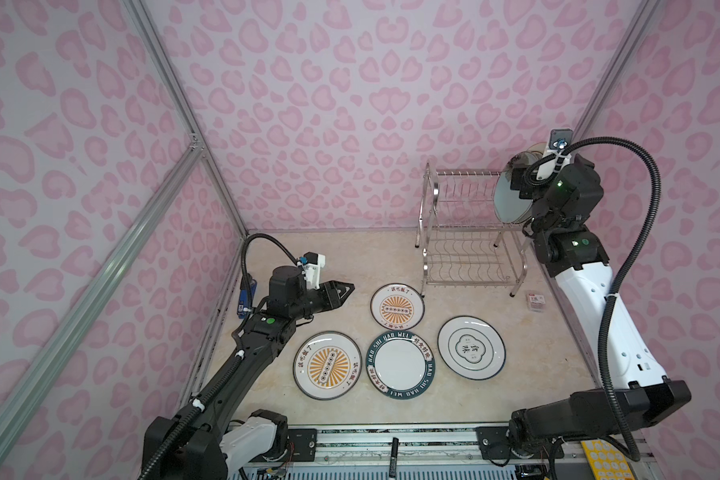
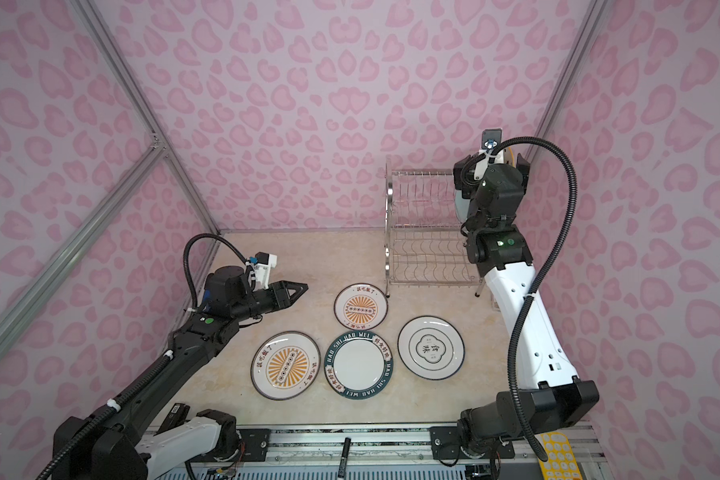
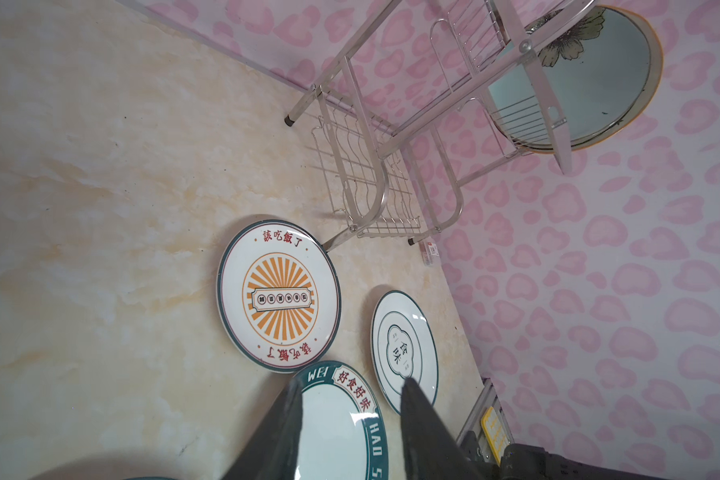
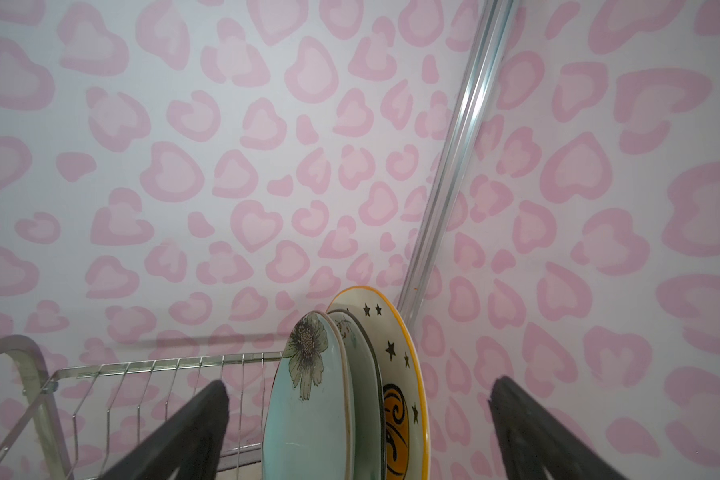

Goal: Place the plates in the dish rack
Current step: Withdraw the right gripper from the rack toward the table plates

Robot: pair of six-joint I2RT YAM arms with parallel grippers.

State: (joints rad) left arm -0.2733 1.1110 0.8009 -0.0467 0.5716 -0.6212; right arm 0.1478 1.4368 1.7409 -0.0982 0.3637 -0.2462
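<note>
**Top views:** rack (image 1: 429, 216) upper right of frame; blue flower plate (image 1: 512, 199) upright at its right end. Flat on table (image 1: 371, 257), lower centre: sunburst plate (image 1: 397, 309), second sunburst plate (image 1: 327, 365), lettered plate (image 1: 400, 365), emblem plate (image 1: 471, 348). Left gripper (image 1: 348, 289) hovers left of centre, empty.

**Left wrist:** its fingers (image 3: 275, 436) part-open, nothing between; lettered plate beneath, bottom edge.

**Right wrist, shown only here:** right gripper (image 4: 360, 384) spread wide, straddling three racked plates, touching none: blue flower plate, cream floral plate (image 4: 362, 374), star plate (image 4: 395, 349). Likely release step: withdraw straight back, fingers wide, clear of rims.
</note>
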